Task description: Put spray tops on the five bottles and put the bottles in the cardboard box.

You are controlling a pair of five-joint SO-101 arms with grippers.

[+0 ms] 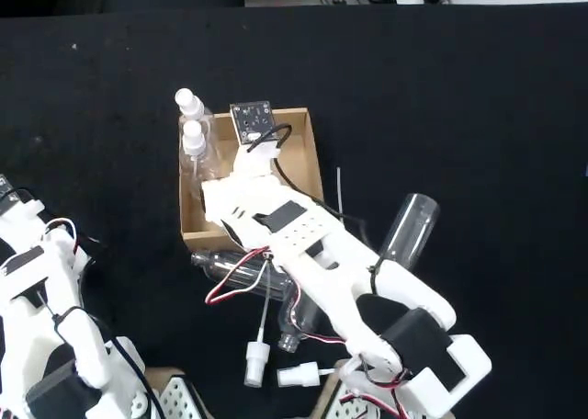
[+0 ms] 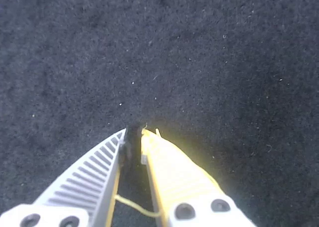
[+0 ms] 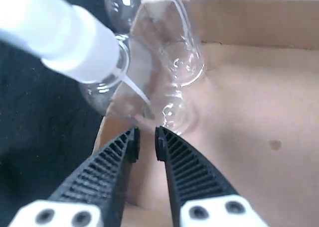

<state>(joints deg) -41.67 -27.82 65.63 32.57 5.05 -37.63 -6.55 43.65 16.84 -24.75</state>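
Standing upright in the cardboard box (image 1: 309, 145), against its wall at the high view's left: two clear bottles (image 1: 198, 166) with white spray tops (image 1: 194, 136); a thin tube shows inside the glass. The right gripper (image 3: 145, 137) hangs over the box floor just beside them, its jaws a narrow gap apart and gripping nothing. Three uncapped bottles (image 1: 409, 228) lie on the black table (image 1: 478, 88), two of them partly under the right arm. Two loose tops (image 1: 256, 355) lie near those. The left gripper (image 2: 133, 132) is clenched empty over the cloth.
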